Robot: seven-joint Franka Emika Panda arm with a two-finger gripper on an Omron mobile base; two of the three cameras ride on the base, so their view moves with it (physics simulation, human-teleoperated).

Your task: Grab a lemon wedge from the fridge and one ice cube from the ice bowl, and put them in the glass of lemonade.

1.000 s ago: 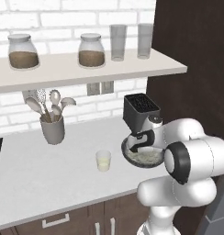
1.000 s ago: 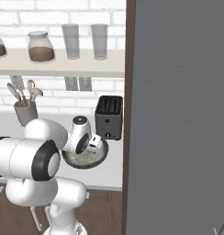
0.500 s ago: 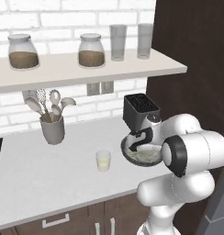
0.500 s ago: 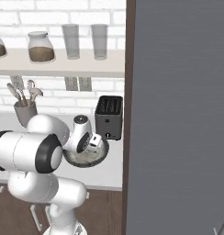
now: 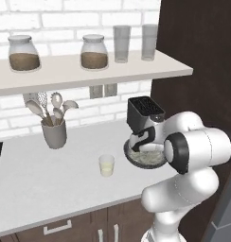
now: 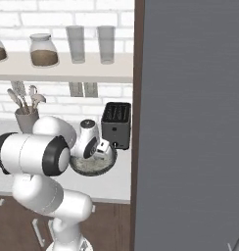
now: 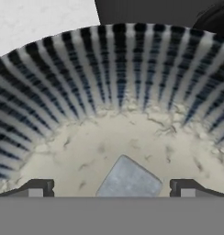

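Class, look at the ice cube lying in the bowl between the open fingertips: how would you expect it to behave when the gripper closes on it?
The ice cube looks flat-faced and blocky, so it should sit rather than roll. Its smooth pale faces suggest it may slip from the gripper. It looks small in the ice bowl, so probably light, and likely to skid across the bowl if nudged.

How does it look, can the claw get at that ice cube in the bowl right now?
Probably yes: the claw hangs open inside the ice bowl, with the ice cube between its tips and nothing covering it.

wall: white brick [image 5: 65, 14] | shelf [image 5: 56, 71]: pale, wall-mounted | counter [image 5: 37, 184]: light grey | cabinets [image 5: 89, 229]: dark brown wood
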